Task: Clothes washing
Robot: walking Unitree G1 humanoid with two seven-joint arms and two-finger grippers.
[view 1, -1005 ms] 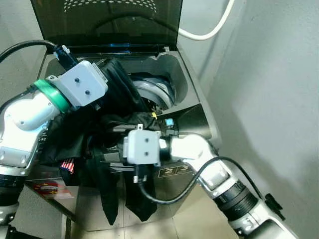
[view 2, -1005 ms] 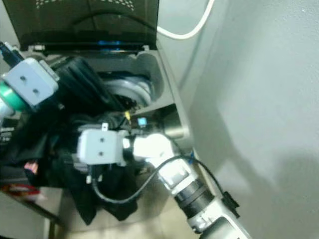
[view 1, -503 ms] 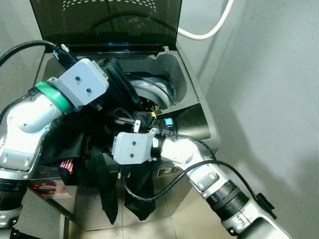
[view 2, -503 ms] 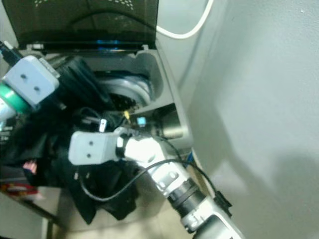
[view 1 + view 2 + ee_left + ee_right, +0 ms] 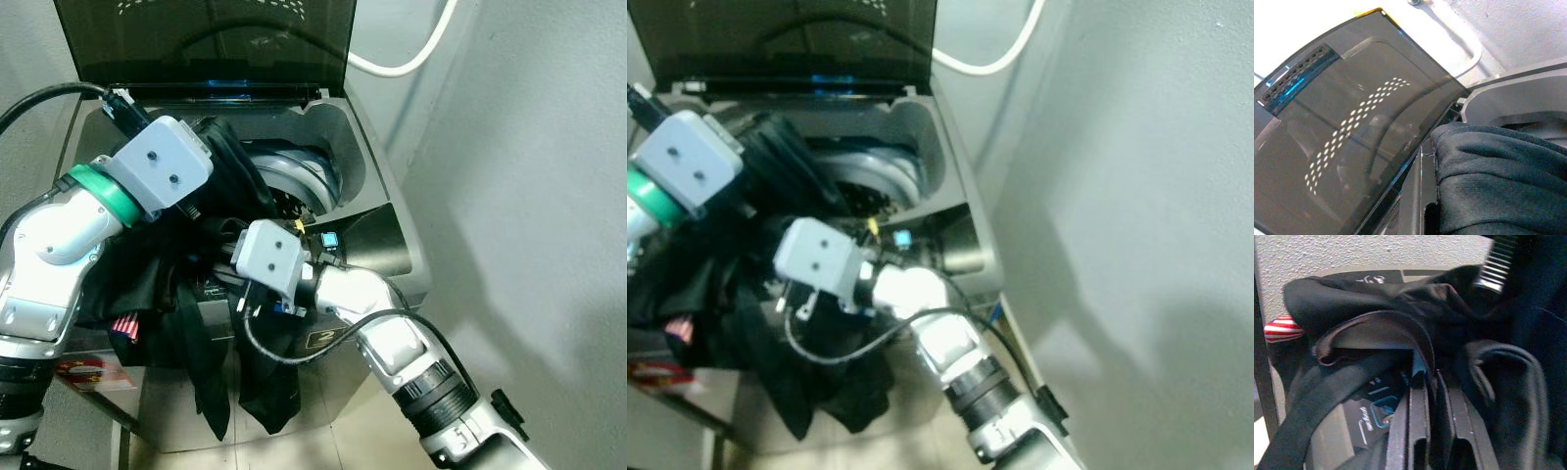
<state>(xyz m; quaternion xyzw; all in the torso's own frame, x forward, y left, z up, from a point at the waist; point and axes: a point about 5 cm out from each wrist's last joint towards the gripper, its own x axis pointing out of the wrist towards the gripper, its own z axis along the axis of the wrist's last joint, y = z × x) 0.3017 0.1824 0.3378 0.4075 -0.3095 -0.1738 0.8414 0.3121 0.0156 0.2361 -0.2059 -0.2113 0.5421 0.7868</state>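
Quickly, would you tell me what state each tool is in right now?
Left tool: buried in the black clothes; state cannot be told.
Right tool: closed on the black clothes.

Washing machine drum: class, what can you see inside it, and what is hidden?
Inside the washing machine, part of the pale drum rim shows under the raised lid. Black clothes cover the rest of the opening; the drum's contents cannot be seen.

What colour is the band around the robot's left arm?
Green. The band sits just behind the grey wrist box, clearest in the left eye view.
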